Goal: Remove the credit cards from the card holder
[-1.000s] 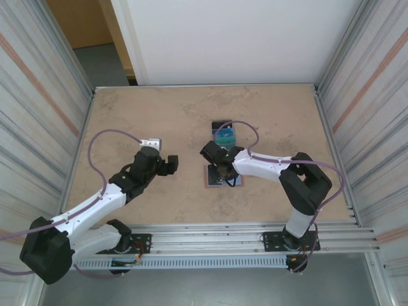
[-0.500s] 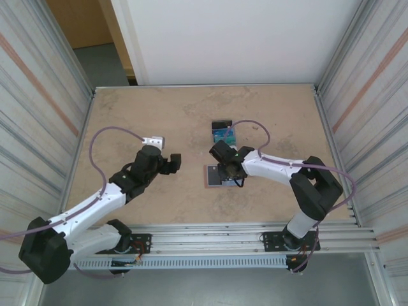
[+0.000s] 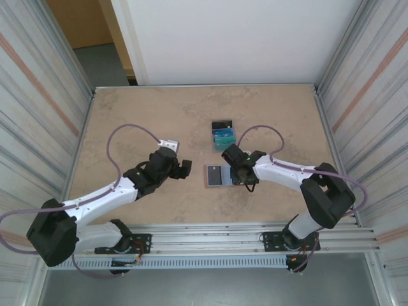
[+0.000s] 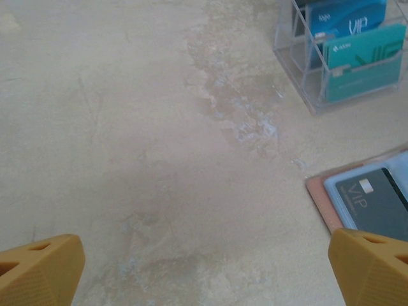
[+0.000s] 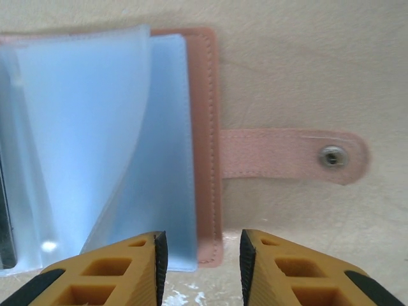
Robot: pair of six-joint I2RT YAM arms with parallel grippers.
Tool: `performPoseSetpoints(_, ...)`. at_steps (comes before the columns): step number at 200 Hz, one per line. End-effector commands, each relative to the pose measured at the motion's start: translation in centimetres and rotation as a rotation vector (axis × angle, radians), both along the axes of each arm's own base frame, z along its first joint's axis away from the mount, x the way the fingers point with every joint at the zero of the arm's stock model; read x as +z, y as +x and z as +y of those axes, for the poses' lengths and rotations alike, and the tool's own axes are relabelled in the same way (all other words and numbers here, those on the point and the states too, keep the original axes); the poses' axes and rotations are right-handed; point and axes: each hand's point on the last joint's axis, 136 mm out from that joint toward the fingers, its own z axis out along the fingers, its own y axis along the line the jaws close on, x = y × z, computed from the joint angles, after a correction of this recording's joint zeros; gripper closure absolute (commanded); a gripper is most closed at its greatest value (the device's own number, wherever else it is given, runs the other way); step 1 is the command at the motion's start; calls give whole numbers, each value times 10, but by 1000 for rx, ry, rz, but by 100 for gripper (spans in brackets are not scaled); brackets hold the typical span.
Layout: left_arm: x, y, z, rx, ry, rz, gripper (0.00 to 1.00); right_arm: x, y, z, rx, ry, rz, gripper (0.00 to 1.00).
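Plainly, "VIP" marks the black card [image 4: 376, 204] in the card holder [image 4: 319, 197] — left pincer [image 4: 205, 271] gapes, right pincer [image 5: 199, 268] narrowly parted.

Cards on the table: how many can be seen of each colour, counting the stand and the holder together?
Black cards: 2, one in the card holder, one in the clear stand
Blue card: 1
Teal card: 1
Total: 4 cards
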Motion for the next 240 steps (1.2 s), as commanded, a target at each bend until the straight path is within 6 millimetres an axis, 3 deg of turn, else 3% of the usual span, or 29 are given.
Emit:
performPoseSetpoints(1, 6, 3, -12, -2, 5, -17, 1, 20, 3, -22, -79, 7, -49, 62)
performPoseSetpoints(34, -12, 0, -29, -27, -12, 32, 1, 44, 10, -36, -146, 87, -110, 61)
performPoseSetpoints(60, -27, 2, -40, -37, -17, 76, 1, 64, 16, -21, -125, 209, -155, 61)
performPoseSetpoints(90, -38, 4, -46, -36, -8, 106, 1, 74, 20, 11, -60, 353, -142, 66)
performPoseSetpoints(122, -48, 4, -58, -62, -25, 137, 1, 64, 23, 44, -5, 465, -75, 70)
performPoseSetpoints(159, -64, 4, -69, -84, -20, 173, 1, 40, 25, 64, 17, 499, 10, 73)
performPoseSetpoints(240, -88, 5, -83, -120, 19, 217, 1, 15, 23, 70, 22, 509, 82, 73)
